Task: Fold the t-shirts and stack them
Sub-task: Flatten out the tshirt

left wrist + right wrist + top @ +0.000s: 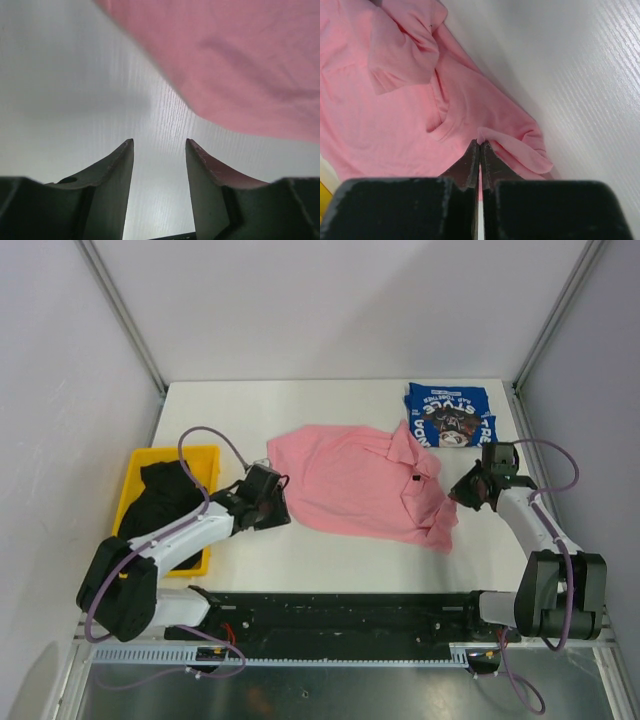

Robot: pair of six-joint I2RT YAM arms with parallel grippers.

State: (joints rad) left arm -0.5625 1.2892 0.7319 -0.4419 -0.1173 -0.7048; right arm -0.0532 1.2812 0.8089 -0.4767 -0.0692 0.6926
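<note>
One pink t-shirt (350, 485) lies spread and rumpled across the middle of the white worktop (330, 560), its collar toward the far right. The left end effector (275, 502) sits low at the shirt's left edge. In the left wrist view its jaws stand moderately apart with nothing between them, bare worktop under the gap and the pink cloth just ahead. The right end effector (462, 492) is at the shirt's right edge. In the right wrist view its fingers are pressed together, pinching a small raised ridge of pink fabric at the tips. A folded blue t-shirt (450, 412) with white lettering rests at the far right corner, near the pink collar. Black t-shirts (165, 505) are heaped in the yellow bin (135, 462) at the left.
</note>
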